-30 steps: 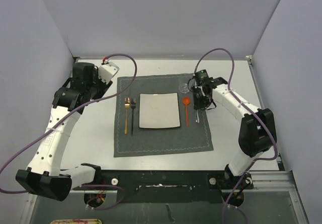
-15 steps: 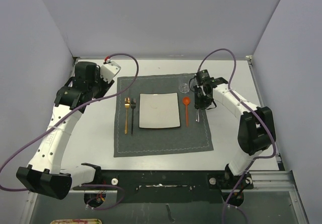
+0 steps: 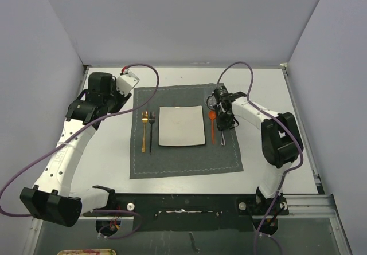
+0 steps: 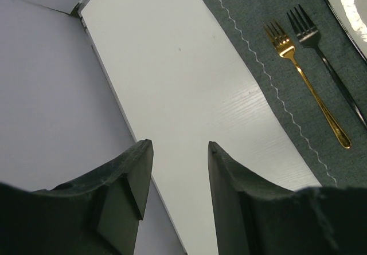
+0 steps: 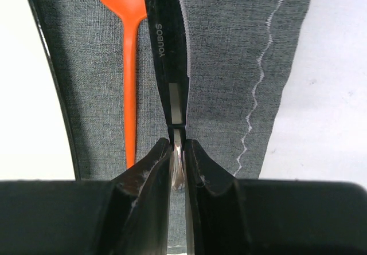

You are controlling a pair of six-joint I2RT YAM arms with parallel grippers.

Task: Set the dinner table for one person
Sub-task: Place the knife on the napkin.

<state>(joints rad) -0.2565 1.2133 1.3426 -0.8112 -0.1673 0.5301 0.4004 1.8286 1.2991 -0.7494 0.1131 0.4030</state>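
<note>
Pale lilac-grey walls (image 3: 172,20) close in the white desk (image 3: 109,152) on three sides. This desk is the dinner table, and it fills the floor of the enclosure from the arm bases to the back wall. A dark grey stitched placemat (image 3: 183,157) lies at its middle, and a square off-white plate (image 3: 182,126) sits in the centre of the mat. Left of the plate we see a gold fork (image 3: 144,130) and a black fork (image 3: 151,132) side by side, tines toward the far wall. Right of the plate lies an orange spoon (image 3: 213,123), bowl at the far end.

The right arm rises from its base at the near right. Its forearm reaches left and away over the mat's right part, with the wrist turned down. Its pincer (image 5: 176,146) is clamped on the thin silver handle of a knife (image 5: 166,37), whose black blade runs just beside the spoon's stem over the mat.

The left arm climbs along the desk's left side and folds at the far left corner, its wrist bent toward the mat's far left corner. Its pincer (image 4: 175,146) hangs over bare desk with the fingers apart and nothing between them. A purple cable (image 3: 150,74) loops from each wrist.
</note>
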